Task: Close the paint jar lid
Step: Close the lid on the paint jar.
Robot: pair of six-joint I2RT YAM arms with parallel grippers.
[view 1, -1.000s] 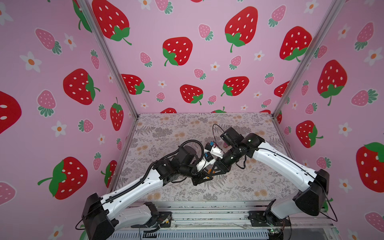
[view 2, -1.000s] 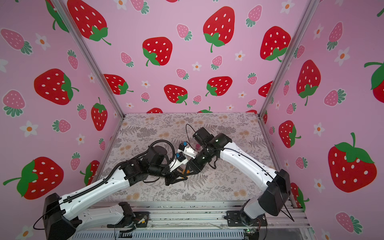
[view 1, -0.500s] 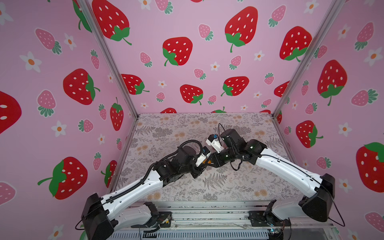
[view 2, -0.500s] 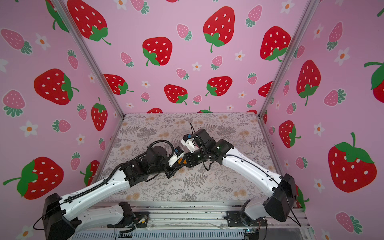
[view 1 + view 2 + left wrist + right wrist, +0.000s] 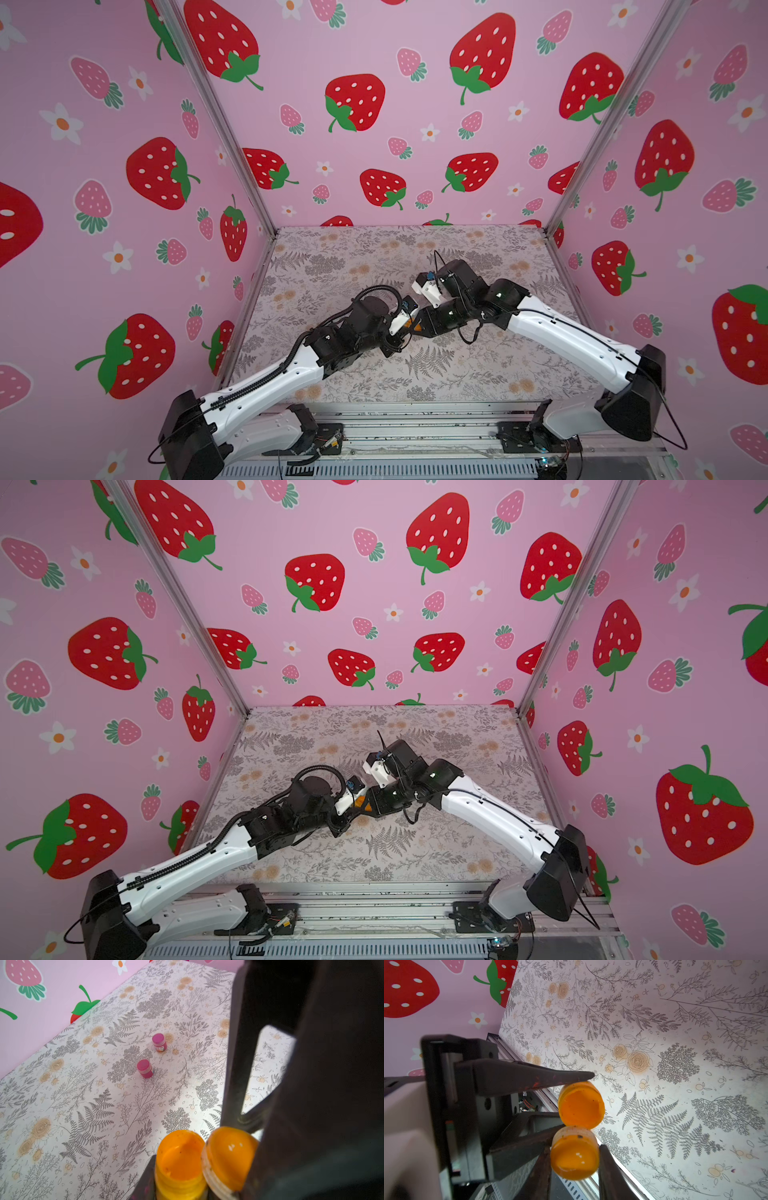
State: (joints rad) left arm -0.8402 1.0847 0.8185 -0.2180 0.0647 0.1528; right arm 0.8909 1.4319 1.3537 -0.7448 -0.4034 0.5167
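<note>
Right arm (image 5: 561, 336) dropped and rolled: right pincer (image 5: 419, 326), narrowed on the orange lid (image 5: 580, 1105), reaches from 3 o'clock; left pincer (image 5: 408, 330), from 8 o'clock, clamps the open paint jar (image 5: 575, 1156) touching it above the tabletop (image 5: 332, 266) centre; square lid over mouth before twisting.

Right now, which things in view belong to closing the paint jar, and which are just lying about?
Job: orange lid, held by the right gripper; open orange jar, held by the left gripper.
Lying about: labelled pink jar; other pink jar, both capped, upright on the table.
</note>
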